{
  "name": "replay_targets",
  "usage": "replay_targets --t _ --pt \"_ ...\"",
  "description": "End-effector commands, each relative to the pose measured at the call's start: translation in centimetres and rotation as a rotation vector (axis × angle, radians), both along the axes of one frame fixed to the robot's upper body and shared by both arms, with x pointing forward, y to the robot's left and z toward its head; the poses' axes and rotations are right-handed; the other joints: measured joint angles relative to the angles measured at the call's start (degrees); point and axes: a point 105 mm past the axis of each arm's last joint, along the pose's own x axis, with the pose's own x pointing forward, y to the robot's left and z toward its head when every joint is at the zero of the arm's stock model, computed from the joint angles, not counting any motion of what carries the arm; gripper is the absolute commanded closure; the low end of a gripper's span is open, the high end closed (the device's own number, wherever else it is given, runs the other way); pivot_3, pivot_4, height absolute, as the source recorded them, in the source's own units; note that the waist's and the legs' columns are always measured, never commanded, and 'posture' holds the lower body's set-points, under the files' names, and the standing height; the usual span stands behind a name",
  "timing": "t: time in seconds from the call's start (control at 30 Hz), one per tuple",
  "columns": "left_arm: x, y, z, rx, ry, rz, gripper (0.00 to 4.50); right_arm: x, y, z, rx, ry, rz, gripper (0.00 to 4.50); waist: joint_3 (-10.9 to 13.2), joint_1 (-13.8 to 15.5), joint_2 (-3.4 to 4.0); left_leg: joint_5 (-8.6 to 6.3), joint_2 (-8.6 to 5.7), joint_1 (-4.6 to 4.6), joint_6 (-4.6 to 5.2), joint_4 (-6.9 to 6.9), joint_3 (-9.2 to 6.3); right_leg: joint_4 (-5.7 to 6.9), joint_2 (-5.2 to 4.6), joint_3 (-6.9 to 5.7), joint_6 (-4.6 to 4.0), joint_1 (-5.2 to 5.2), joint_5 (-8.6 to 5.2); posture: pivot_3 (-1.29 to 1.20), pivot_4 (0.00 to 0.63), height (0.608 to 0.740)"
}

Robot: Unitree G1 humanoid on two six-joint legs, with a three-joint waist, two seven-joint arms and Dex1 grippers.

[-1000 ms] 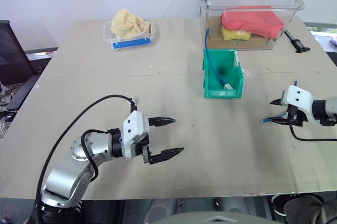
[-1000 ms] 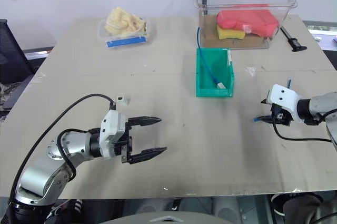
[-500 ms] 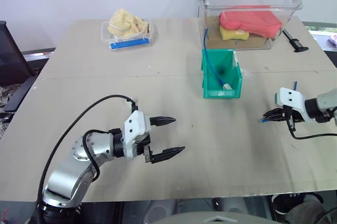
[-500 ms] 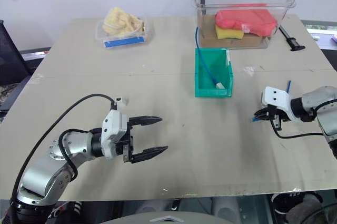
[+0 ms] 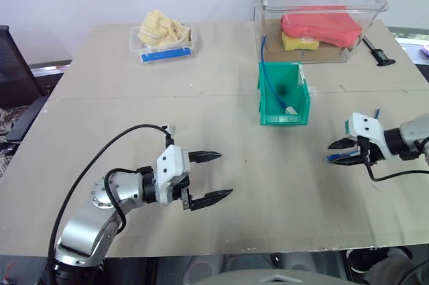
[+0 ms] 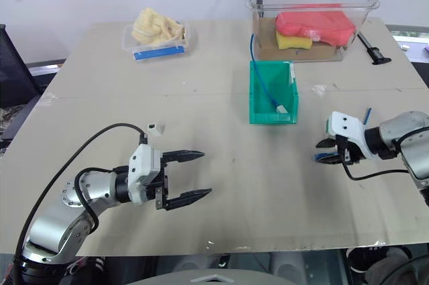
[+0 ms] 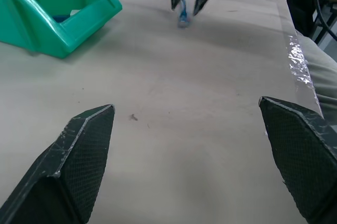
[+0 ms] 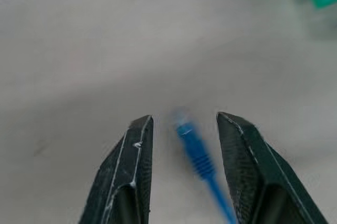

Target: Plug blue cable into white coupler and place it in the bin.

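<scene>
The blue cable (blurred, its plug indistinct) runs off the right wrist view's edge.

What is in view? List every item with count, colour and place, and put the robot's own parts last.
Table: one, beige, under everything.
Bin: one, green, table centre-right; holds a blue cable with a white coupler.
Blue cable: one, on the table between the right gripper's fingers.
Tub: one, clear, far right; red and yellow items inside.
Tray: one, clear, blue label, far left; yellow cloth.
Black tool: one, right of tub.
Left gripper: open, empty.
Right gripper: open.
</scene>
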Motion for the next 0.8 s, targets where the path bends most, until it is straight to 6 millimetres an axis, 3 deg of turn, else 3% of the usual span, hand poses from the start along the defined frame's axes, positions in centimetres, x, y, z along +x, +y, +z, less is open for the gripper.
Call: replay_targets --t 0.03,0.1,0.23,0.5,0.57,0.6,0.63,0.8 --pt "-0.1 -0.1 0.5 -0.002 -0.034 -0.019 0.0 0.5 -0.8 -0.6 -0.066 -0.032 -0.01 3.5 0.0 -0.06 0.01 0.0 0.0 0.01 0.01 0.01 0.04 0.02 0.0 0.02 0.0 0.0 0.0 0.0 0.15 0.74" --pt "-0.1 -0.1 0.5 0.0 -0.035 -0.021 0.0 0.5 -1.1 -1.0 -0.079 -0.024 -0.008 4.46 0.0 -0.03 0.01 -0.02 0.0 0.04 0.03 0.01 0.07 0.04 0.0 0.03 0.01 0.0 0.0 0.0 0.15 0.74" --pt "-0.1 -0.1 0.5 0.003 -0.04 -0.019 0.0 1.0 -1.3 -1.4 -0.103 -0.047 0.008 4.46 -0.03 -0.06 -0.04 -0.01 0.01 0.08 0.02 0.03 0.21 0.05 0.03 0.01 0.0 0.04 0.01 0.0 0.15 0.74" --pt "-0.1 0.0 0.6 0.004 -0.047 -0.001 0.0 1.7 1.8 0.2 -0.031 -0.118 0.088 4.46 -0.07 -0.36 -0.11 -0.12 0.2 0.19 0.2 0.05 0.28 0.07 0.09 0.04 -0.01 0.03 0.14 0.0 0.15 0.74" --pt "-0.2 0.2 0.6 0.004 -0.046 0.001 0.0 1.6 1.8 0.6 -0.036 -0.123 0.092 3.88 -0.05 -0.28 -0.07 -0.12 0.29 0.19 0.2 0.05 0.31 0.07 0.18 0.05 -0.07 0.02 0.18 0.0 0.15 0.74" --pt "-0.2 0.3 0.5 0.005 -0.045 0.002 0.0 1.5 1.7 0.6 -0.042 -0.117 0.083 3.37 -0.05 -0.25 -0.07 -0.12 0.31 0.18 0.2 0.05 0.3 0.06 0.21 0.04 -0.1 0.01 0.21 0.0 0.15 0.74" --pt "-0.3 0.3 0.4 0.007 -0.043 0.002 0.0 1.3 1.5 0.4 -0.052 -0.103 0.078 3.21 -0.03 -0.06 -0.04 -0.12 0.31 0.18 0.19 0.05 0.3 0.06 0.21 0.04 -0.1 0.0 0.21 0.0 0.15 0.74" --pt "-0.3 0.3 0.2 0.008 -0.043 0.001 0.0 0.4 0.7 -0.9 -0.092 -0.022 0.062 3.21 -0.02 0.06 -0.03 -0.04 0.31 0.08 -0.06 0.05 0.31 -0.04 0.2 0.02 -0.12 -0.05 0.21 0.0 0.15 0.74"
